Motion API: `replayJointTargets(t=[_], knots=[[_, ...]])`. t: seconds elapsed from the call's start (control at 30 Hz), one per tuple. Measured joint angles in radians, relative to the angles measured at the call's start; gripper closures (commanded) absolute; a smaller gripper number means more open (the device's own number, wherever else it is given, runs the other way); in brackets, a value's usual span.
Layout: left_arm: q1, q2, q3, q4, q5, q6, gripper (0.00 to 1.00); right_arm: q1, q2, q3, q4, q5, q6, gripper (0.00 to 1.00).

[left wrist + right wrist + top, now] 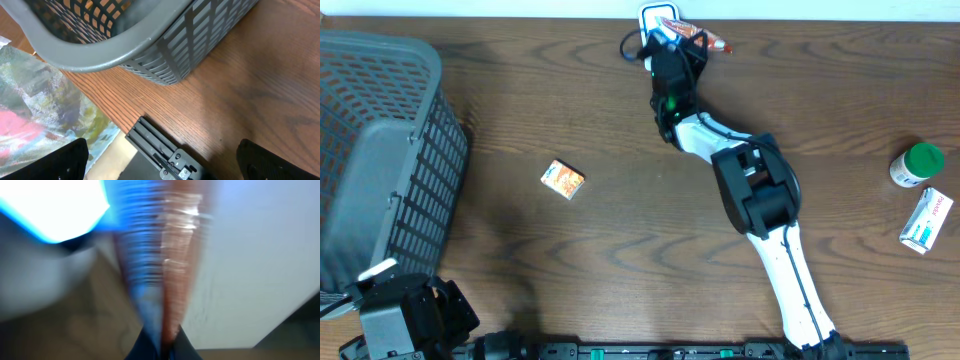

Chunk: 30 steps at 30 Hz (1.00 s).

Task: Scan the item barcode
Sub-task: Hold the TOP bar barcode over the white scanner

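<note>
The item is a thin orange and blue packet (698,38) at the table's far edge, held up beside the white barcode scanner (655,15). My right gripper (675,50) is shut on it. In the right wrist view the packet (170,255) rises edge-on and blurred from between the pinched jaws of the right gripper (167,347). The scanner (50,210) glows bright blue-white at the upper left. My left gripper (167,165) is open and holds nothing. It hangs over the table's near left corner, and its arm (405,318) shows there in the overhead view.
A large grey mesh basket (380,150) fills the left side, and its wall (165,55) is close above the left gripper. A small orange box (563,180) lies mid-table. A green-capped bottle (917,165) and a white and green carton (927,220) sit at the right edge.
</note>
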Motion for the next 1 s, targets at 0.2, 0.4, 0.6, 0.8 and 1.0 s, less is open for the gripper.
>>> replayJointTargets(t=[0.2,0.4,0.6,0.8,1.0], knots=[[0.0,0.0,0.0,0.0,0.0,0.0,0.05,0.005,0.025,0.008,-0.024,0.01,-0.155,0.99],[0.0,0.0,0.0,0.0,0.0,0.0,0.05,0.005,0.025,0.021,-0.024,0.0,-0.281,0.99],[0.0,0.0,0.0,0.0,0.0,0.0,0.05,0.004,0.025,0.022,-0.022,-0.028,-0.325,0.99],[0.0,0.0,0.0,0.0,0.0,0.0,0.05,0.004,0.025,0.027,0.083,-0.055,-0.313,0.99],[0.0,0.0,0.0,0.0,0.0,0.0,0.05,0.004,0.025,0.043,0.055,-0.063,-0.25,0.99]])
